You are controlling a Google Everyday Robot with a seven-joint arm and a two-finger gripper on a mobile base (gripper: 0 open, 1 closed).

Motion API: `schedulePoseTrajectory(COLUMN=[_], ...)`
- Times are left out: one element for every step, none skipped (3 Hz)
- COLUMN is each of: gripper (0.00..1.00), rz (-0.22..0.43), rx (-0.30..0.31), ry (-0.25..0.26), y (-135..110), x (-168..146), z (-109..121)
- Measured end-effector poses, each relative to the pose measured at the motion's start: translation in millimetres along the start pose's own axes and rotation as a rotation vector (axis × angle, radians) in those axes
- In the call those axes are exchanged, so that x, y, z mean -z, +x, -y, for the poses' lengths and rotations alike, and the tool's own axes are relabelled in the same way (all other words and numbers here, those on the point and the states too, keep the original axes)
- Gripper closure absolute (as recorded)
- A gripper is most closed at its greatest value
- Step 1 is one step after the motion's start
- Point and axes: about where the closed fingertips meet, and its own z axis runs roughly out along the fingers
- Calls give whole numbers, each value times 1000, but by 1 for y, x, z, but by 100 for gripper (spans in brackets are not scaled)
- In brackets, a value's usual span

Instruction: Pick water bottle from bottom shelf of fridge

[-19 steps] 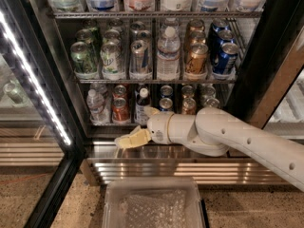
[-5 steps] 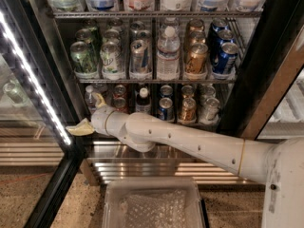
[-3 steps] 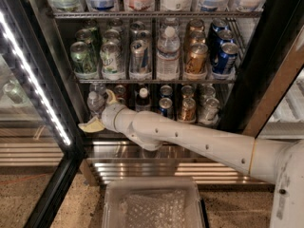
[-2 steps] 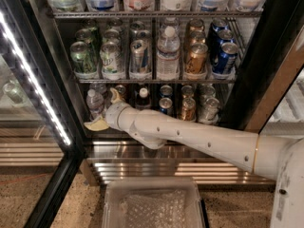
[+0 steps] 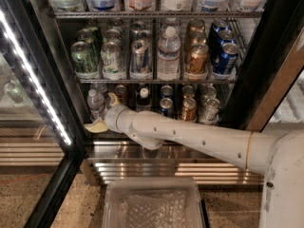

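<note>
Two curved cream fingers (image 5: 96, 126) of claw (image 5: 100, 112) spread apart, flanking ribbed clear water bottle (image 5: 94, 102), wire bottom shelf (image 5: 211, 123).

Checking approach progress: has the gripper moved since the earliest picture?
Yes. The gripper has shifted left along the bottom shelf, from below the dark bottle to the water bottle at the left end, fingers open.

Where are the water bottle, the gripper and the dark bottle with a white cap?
water bottle (image 5: 94, 103): camera view, on its clear body.
gripper (image 5: 99, 111): camera view, midway between its open fingertips, at the water bottle.
dark bottle (image 5: 144, 93): camera view, on its white cap.
</note>
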Motion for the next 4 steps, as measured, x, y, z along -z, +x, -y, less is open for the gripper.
schedulePoseTrajectory(gripper=[14, 15, 17, 22], rz=[13, 20, 16, 17], rx=[-50, -73, -91, -90], ry=[-33, -50, -59, -56], y=[6, 8, 15, 19], x=[-17, -28, -42, -58], z=[-17, -25, -29, -29])
